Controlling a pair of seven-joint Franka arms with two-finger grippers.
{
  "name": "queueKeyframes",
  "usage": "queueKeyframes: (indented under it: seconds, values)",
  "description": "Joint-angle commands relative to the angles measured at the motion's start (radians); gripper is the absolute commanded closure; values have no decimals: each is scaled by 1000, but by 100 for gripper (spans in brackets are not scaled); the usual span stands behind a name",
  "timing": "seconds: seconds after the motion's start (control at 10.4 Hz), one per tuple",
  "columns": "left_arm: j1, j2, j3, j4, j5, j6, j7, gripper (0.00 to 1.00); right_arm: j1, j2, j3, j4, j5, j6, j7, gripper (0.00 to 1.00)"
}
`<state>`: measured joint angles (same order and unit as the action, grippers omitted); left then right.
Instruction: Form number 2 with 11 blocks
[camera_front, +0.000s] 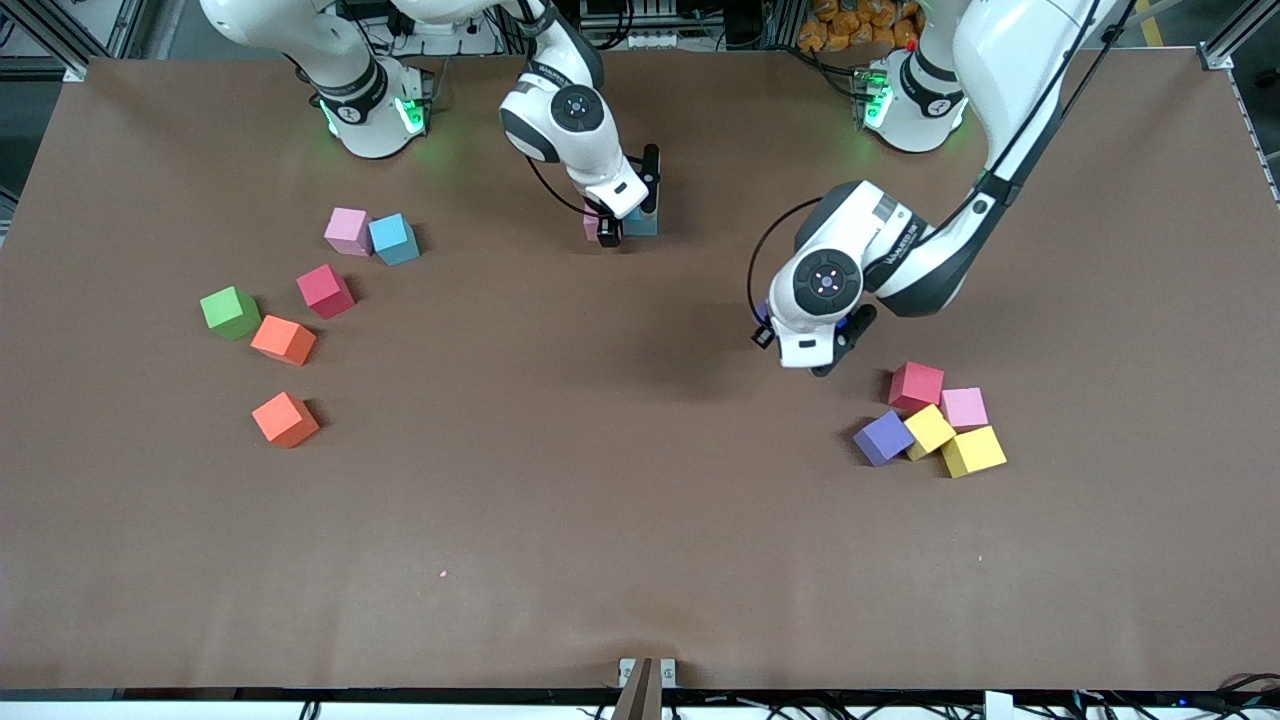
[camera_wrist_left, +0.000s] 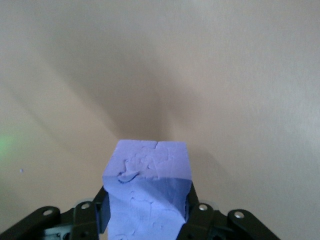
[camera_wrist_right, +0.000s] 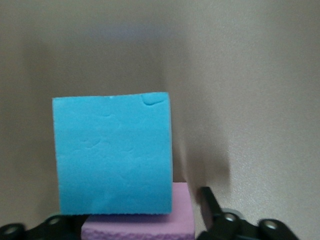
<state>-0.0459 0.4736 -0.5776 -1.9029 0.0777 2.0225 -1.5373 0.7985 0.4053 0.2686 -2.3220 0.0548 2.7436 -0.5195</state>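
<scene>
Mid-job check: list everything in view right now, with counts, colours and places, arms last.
table: one, brown.
group of blocks toward the right arm's end: six; pink, blue, red, green, two orange.
cluster toward the left arm's end: five; red, pink, purple, two yellow.
placed pair near the robots' bases: blue block, pink block beside it.
held block: one, purple.
left gripper: shut on held block, over bare table.
right gripper: open, at placed pair.
</scene>
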Motion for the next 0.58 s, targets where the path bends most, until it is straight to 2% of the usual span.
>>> queueKeyframes:
  seconds: [0.0,0.29,0.48]
  values:
    - [53,-55,-16,-35,-128,16,-9,40,-28,-6,27,0,-24,2,19,0]
    - [55,-96,-34,-90,-139,21,-65,41,-25,-52,29,0,-23,-68,23,0]
    - [51,-124,-44,-146,-139,73,-162,41,-16,-109,31,-2,-23,-148,23,0]
